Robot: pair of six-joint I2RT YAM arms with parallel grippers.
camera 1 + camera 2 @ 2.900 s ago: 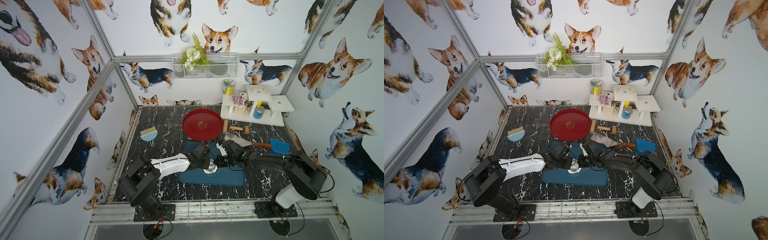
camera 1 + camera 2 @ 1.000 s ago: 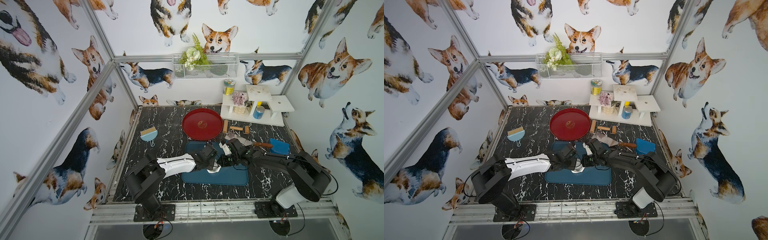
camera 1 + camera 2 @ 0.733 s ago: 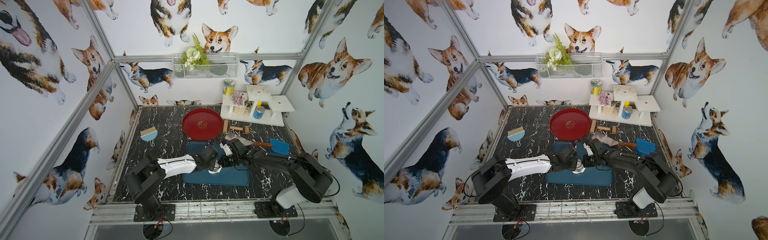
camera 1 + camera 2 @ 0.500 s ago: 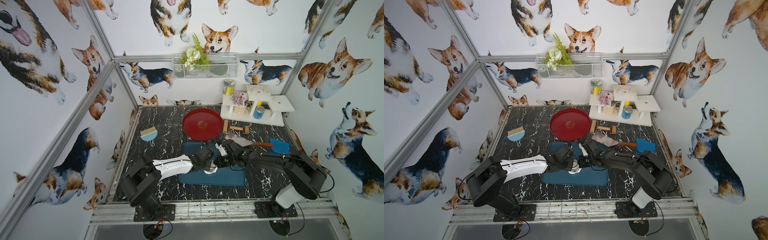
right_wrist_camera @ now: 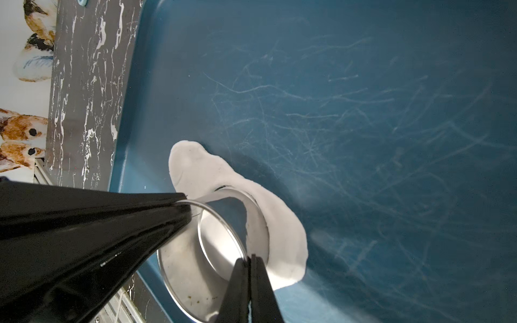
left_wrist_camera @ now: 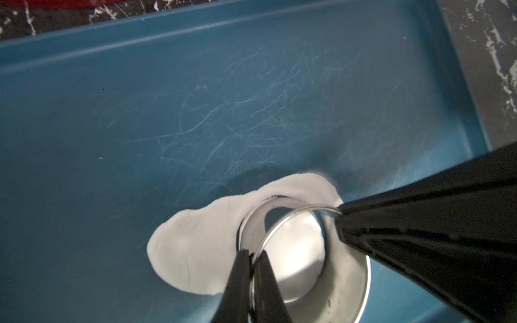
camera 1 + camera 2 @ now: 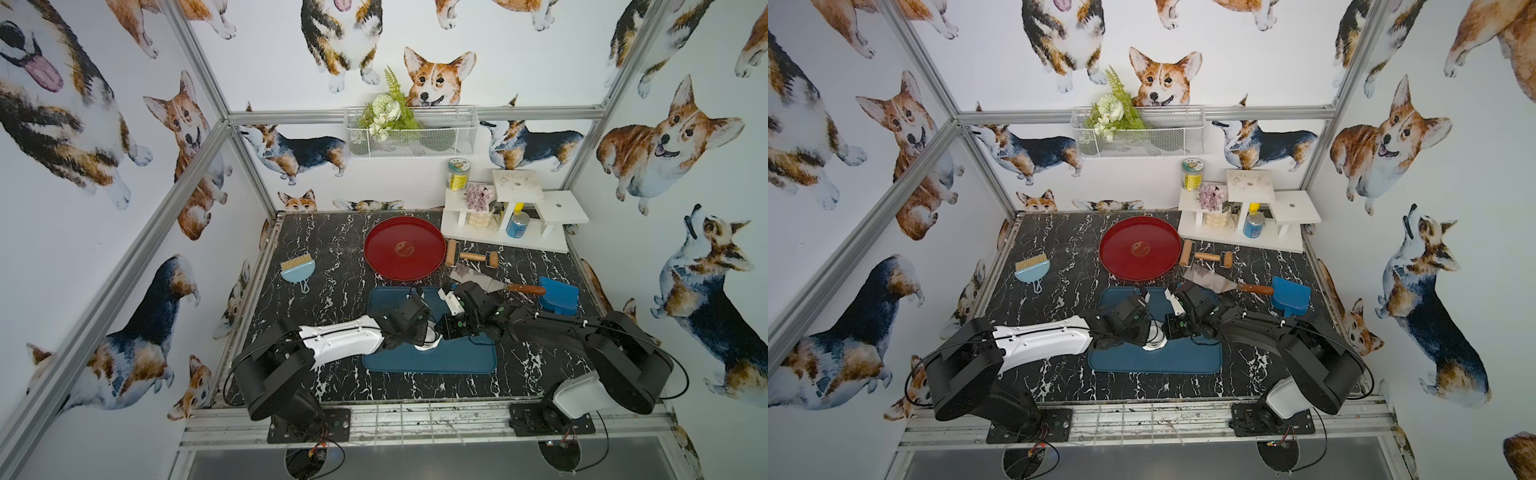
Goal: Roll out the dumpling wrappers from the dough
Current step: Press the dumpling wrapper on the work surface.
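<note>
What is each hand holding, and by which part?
The left hand and right hand each pinch the ring cutter by its upper rim, on opposite sides.

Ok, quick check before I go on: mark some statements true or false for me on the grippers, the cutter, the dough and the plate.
1. The left gripper and the right gripper both pinch the rim of the metal ring cutter. True.
2. The cutter sits on the dough inside the blue tray. True.
3. A cut disc already lies on the red plate. False: the plate is bare.
4. The wooden roller lies in the tray. False: it lies on the table, beside the red plate.
</note>
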